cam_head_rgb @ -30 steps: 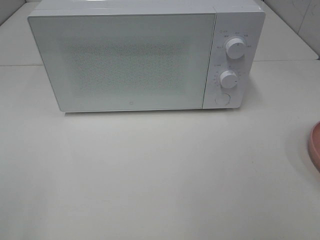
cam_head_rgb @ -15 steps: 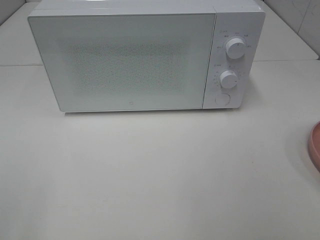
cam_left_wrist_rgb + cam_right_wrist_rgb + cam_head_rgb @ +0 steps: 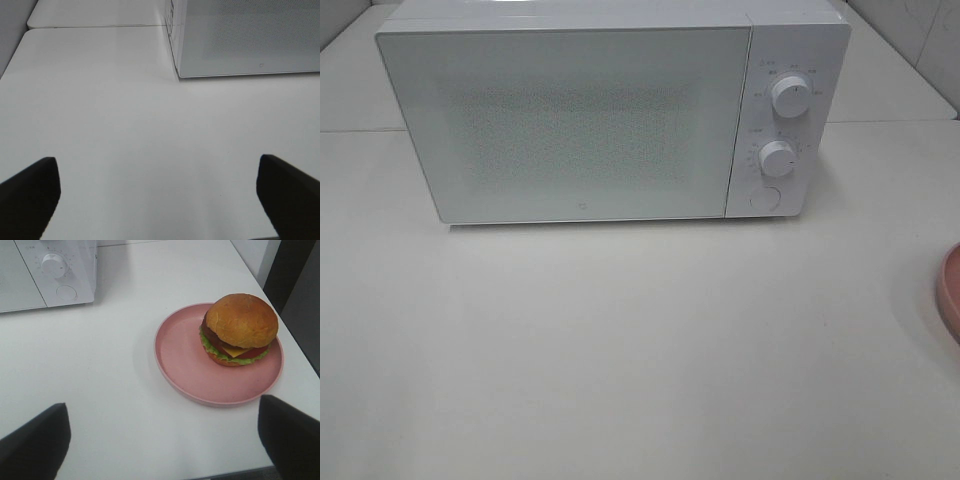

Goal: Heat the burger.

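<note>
Burger [image 3: 239,329] — a round orange-brown bun stacked over green lettuce, a yellow cheese slice and a red layer — sits on a round pink plate [image 3: 190,365], toward one side of it rather than the middle. I only get this from my right wrist camera; the high camera catches just a sliver of that plate's rim [image 3: 950,295] at the frame's right edge, and no burger at all. The white box-shaped microwave [image 3: 610,110] fills the back of the high view, door closed, with two round white dials [image 3: 790,95] stacked above a round button [image 3: 764,198]. The right wrist view shows the plate well apart from the microwave's dial-side corner [image 3: 60,275], on the white tabletop [image 3: 620,350]. My right gripper [image 3: 165,445] hovers with jaws wide apart, holding nothing. The left gripper [image 3: 160,197] is likewise spread wide over bare table near the microwave's other front corner — empty too.
</note>
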Tool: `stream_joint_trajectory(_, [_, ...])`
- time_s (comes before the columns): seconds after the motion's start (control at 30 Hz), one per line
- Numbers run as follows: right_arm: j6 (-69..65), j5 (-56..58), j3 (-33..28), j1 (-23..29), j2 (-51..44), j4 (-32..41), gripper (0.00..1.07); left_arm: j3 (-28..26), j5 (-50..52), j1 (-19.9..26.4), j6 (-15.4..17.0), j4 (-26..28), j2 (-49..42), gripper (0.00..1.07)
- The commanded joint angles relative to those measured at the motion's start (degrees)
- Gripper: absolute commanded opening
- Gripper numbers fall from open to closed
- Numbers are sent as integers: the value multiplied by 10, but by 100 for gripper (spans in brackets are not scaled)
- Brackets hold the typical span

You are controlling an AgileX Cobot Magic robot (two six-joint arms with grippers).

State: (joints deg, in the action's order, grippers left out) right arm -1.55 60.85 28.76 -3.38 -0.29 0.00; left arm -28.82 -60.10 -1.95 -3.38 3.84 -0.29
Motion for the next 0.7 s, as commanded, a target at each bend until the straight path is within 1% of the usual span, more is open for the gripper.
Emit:
stream_joint_trajectory(0.03, [-2, -5, -1, 1, -7, 0, 98, 2, 8, 2, 4, 3, -14, 102])
stream_joint_trajectory(0.7, [-2, -5, -1, 1, -7, 0, 98, 2, 8, 2, 4, 3, -14, 102])
